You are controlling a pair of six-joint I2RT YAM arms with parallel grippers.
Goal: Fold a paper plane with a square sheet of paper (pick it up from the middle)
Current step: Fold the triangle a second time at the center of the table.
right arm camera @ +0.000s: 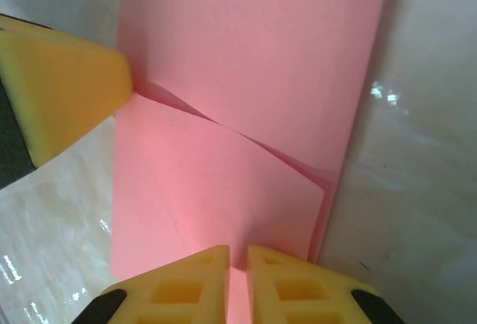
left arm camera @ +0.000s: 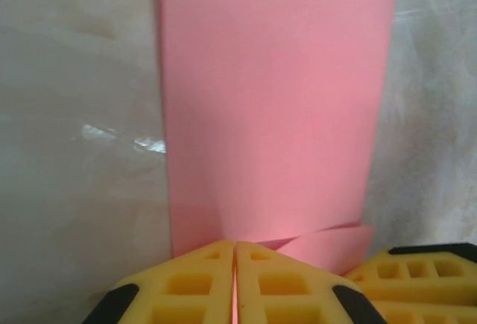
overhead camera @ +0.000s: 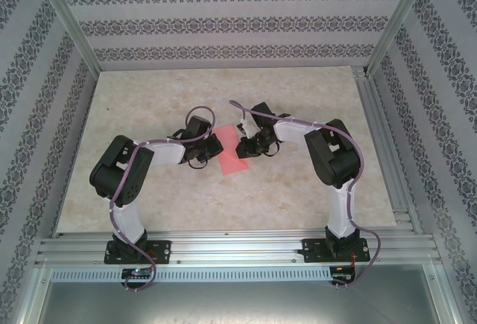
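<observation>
Patterned walls [overhead camera: 223, 22] and a metal frame [overhead camera: 231, 248] enclose a pale, marble-look table [overhead camera: 149, 197]. The left arm [overhead camera: 123, 175] and the right arm [overhead camera: 335, 160] rise from the near rail and bend inward, meeting at the middle of the table.

Between them lies the pink sheet of paper [overhead camera: 232, 154], flat on the table at the centre and partly folded. The left wrist view shows it [left arm camera: 276, 100] as a long doubled panel running away from the camera, with a small flap lifted at the near end. In the right wrist view the paper [right arm camera: 246, 56] has a slanted crease across it, and a folded layer lies over the near half.

The left end effector [overhead camera: 209, 150] meets the paper's left edge. Seen from its own wrist [left arm camera: 235, 249], its yellow fingers [left arm camera: 186, 283] are slightly apart with a thin sliver of pink showing between them, not closed on the paper.

The right end effector [overhead camera: 251, 147] meets the opposite edge. Its fingers [right arm camera: 294, 287] stand a narrow slit apart [right arm camera: 238, 253], pinching the paper's edge between them.
</observation>
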